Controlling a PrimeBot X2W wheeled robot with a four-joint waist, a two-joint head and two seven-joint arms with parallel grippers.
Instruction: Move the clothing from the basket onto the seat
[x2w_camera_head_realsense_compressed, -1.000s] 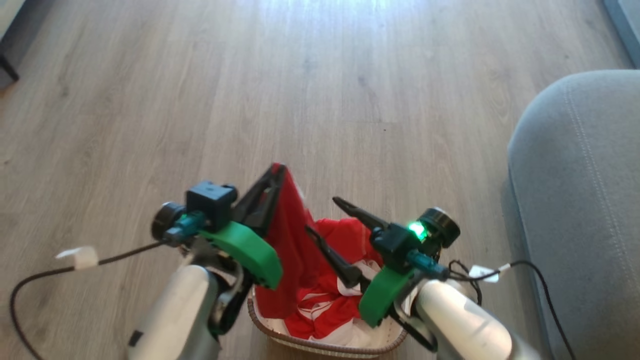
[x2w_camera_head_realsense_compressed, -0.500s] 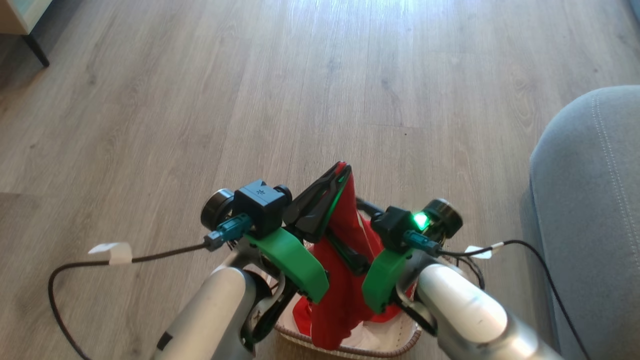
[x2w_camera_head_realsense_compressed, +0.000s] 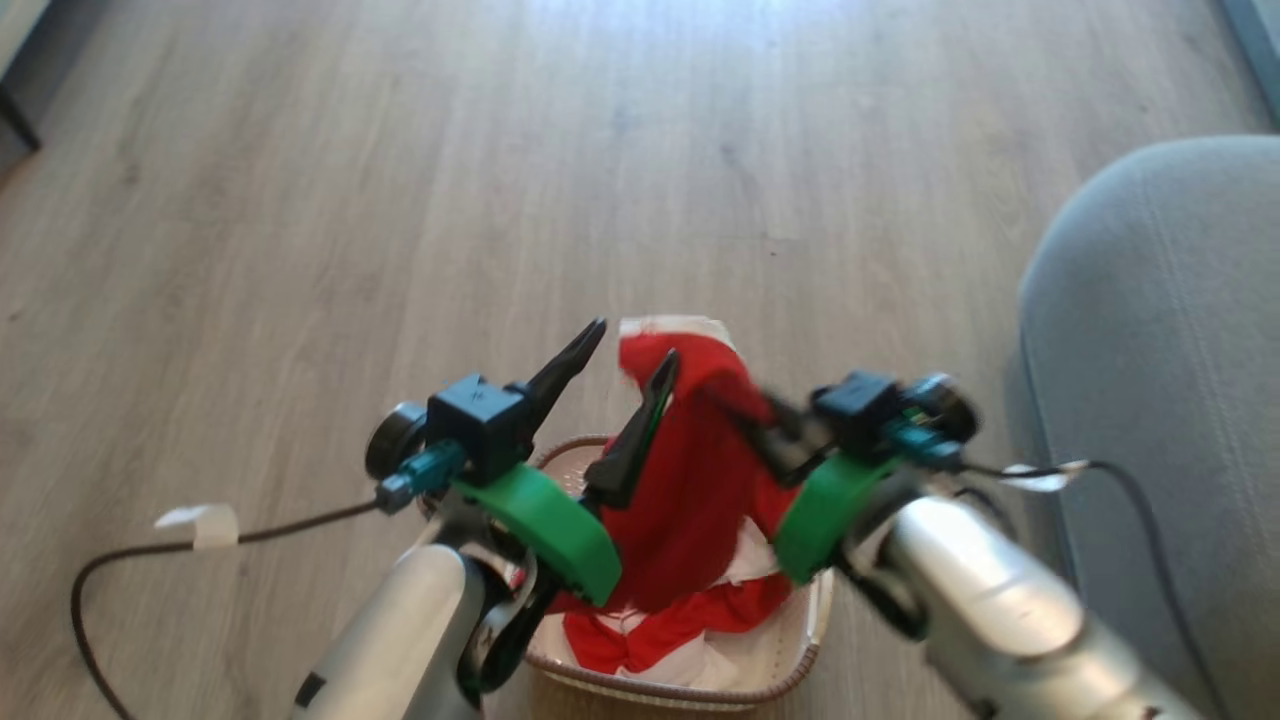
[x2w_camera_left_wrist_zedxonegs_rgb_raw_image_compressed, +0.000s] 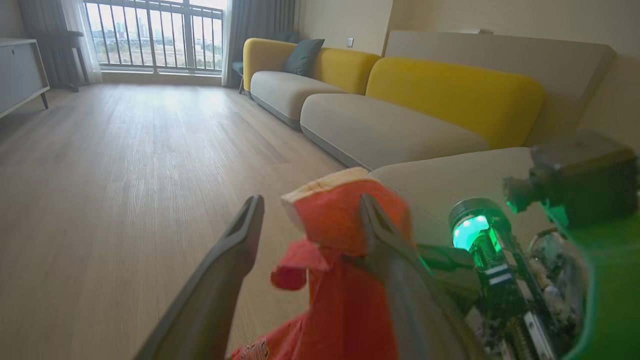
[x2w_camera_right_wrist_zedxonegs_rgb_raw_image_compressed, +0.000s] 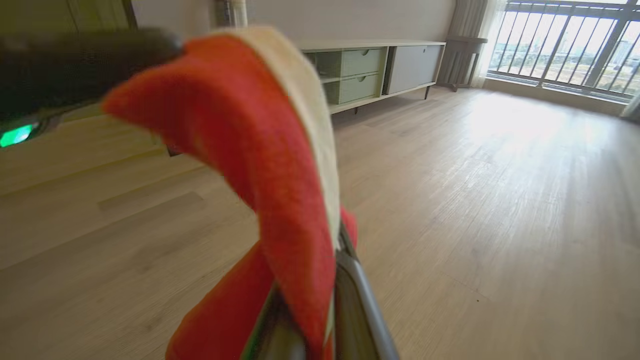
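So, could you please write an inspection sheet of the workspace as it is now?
Surface: wooden floor, the basket stands on it.
Job's things: one red clothing piece lifted above the basket, more inside; seat at the right.
Clutter: nothing seen.
Grippers: left gripper open beside the lifted piece; right gripper shut on it.
Cables: left cable hangs above the floor, right cable near the seat; both tagged.
Surroundings: sofa, cabinet, window.

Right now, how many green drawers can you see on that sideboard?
2: an upper drawer and a lower drawer stacked under it, left of the grey door. The red garment hides the left end of the sideboard, so more may exist.
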